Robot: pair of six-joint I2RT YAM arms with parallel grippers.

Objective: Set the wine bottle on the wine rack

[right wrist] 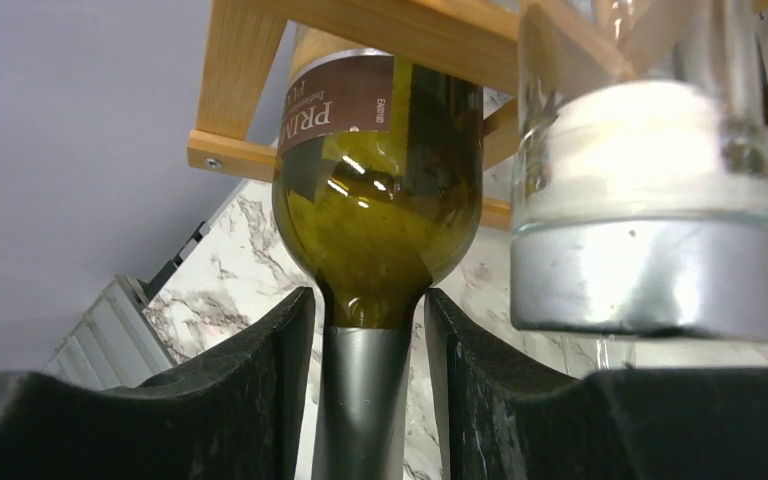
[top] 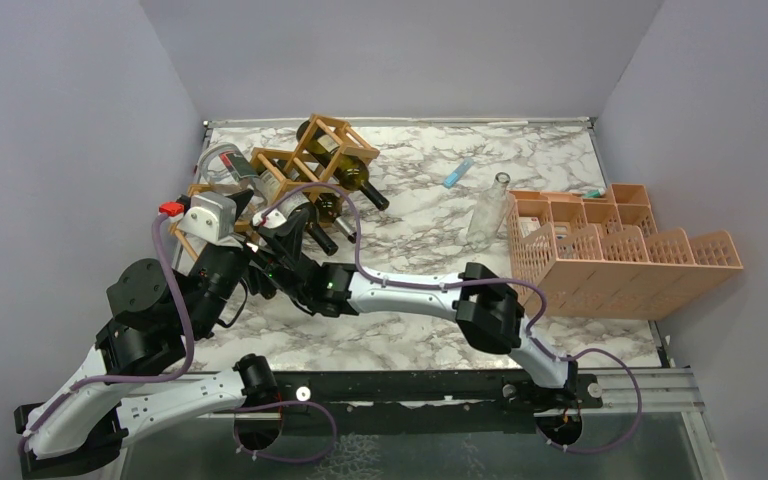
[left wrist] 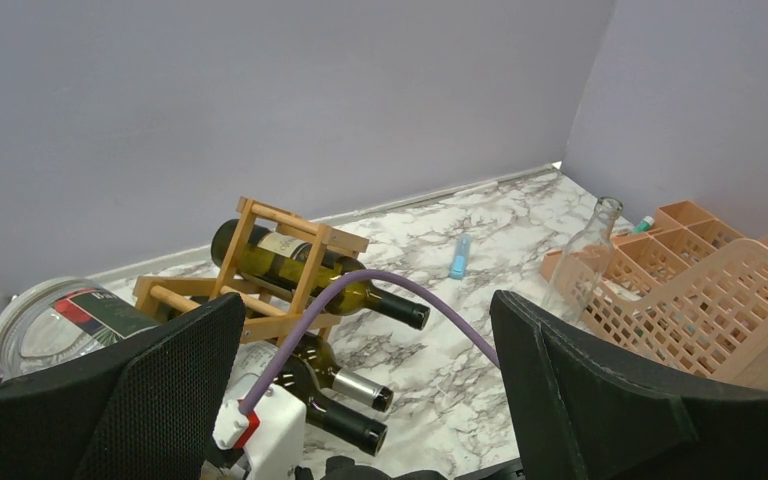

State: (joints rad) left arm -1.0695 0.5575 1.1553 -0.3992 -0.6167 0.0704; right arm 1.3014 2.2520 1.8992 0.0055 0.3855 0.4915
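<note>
The wine rack [left wrist: 312, 268] stands on the marble table [top: 420, 240]. The wine bottle [right wrist: 380, 200], dark green glass with a brown label, lies in the rack. In the right wrist view its body passes under a wooden crossbar and beside a post, and its grey-foiled neck sticks out of the frame toward the camera. Which opening it fills cannot be told from that view.

The right gripper [right wrist: 368, 340] sits at the rack's near side, its two black jaws close on either side of that neck. Whether they pinch the foil or only stand beside it cannot be told. Just beside the wine bottle, a blurred clear-glass bottle end with a silver band [right wrist: 650, 250] also juts from the rack.

The left gripper [left wrist: 365, 310] hovers above the rack's near left side, its jaws spread wide and touching none of the bottles.

Another green bottle [left wrist: 260, 258] lies in the rack's top opening, its neck pointing out to the right. At the rack's left end is a clear glass bottle with a dark label [left wrist: 60, 320]; whether it rests inside the frame cannot be told. A purple cable [left wrist: 400, 285] arcs across the rack's front.

Well to the right of the rack lies a small blue object [top: 457, 174]. Farther out an empty clear bottle [top: 490, 210] stands upright, just beside a salmon-pink crate [top: 620, 260].
</note>
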